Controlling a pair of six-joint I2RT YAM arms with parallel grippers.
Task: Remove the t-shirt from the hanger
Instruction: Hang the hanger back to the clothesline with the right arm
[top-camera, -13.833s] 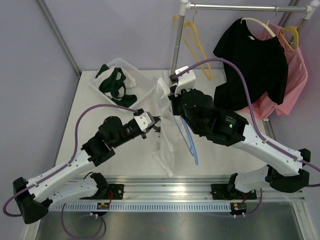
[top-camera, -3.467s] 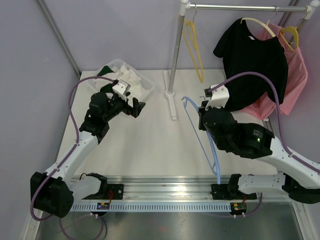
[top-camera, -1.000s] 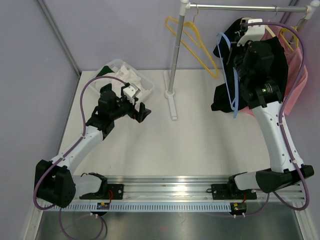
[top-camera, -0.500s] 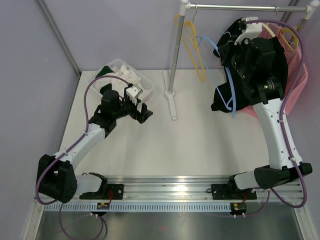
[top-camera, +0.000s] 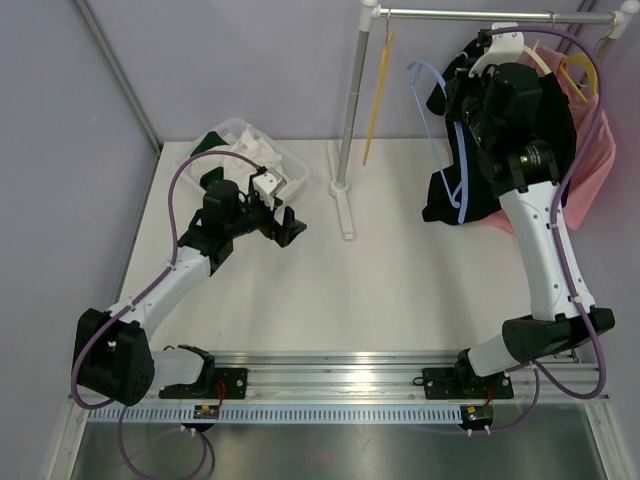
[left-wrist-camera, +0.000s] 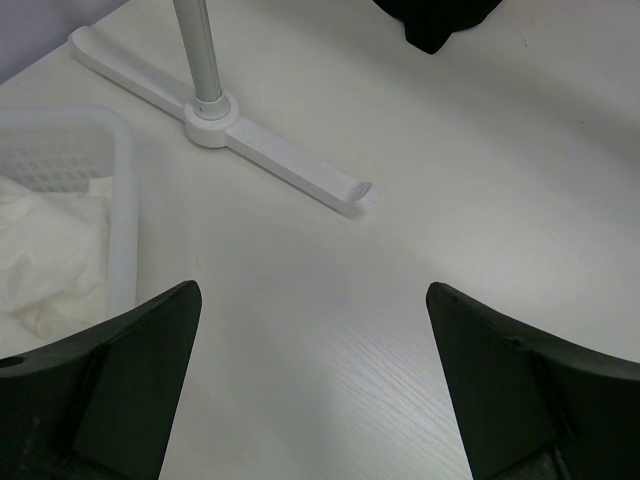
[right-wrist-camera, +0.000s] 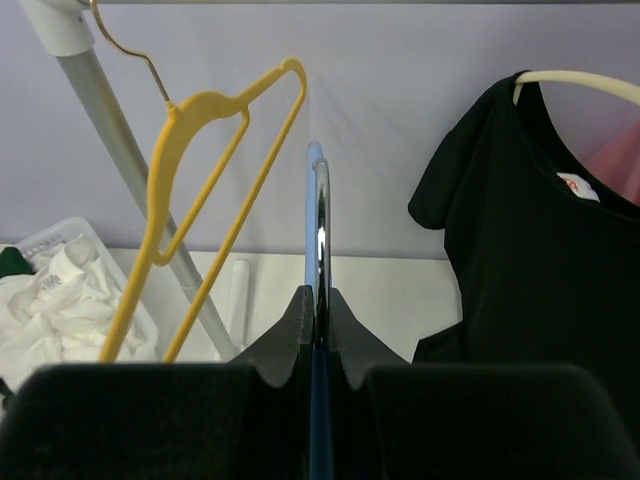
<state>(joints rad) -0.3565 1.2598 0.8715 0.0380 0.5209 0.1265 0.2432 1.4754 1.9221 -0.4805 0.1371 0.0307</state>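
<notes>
Jaws of right arm (top-camera: 545, 250) nearly closed, pinching bare light-blue plastic hanger (top-camera: 459, 180) at its neck. The arm is raised high, with the hanger dangling just below the metal rail (top-camera: 470, 15), between yellow plastic hanger (top-camera: 377, 95) hooked on the rail and black t-shirt (right-wrist-camera: 540, 230) on cream hanger (right-wrist-camera: 590, 82). White t-shirt (top-camera: 255, 152) is off the hanger, crumpled in clear plastic basket (top-camera: 295, 166) at far left of white worktop (top-camera: 400, 290), next to green-and-white garment (top-camera: 206, 142). Left arm (top-camera: 160, 285) low beside basket, its jaws spread wide over bare worktop, gripping nothing. Pink garment (top-camera: 598, 130) hangs behind black t-shirt.
</notes>
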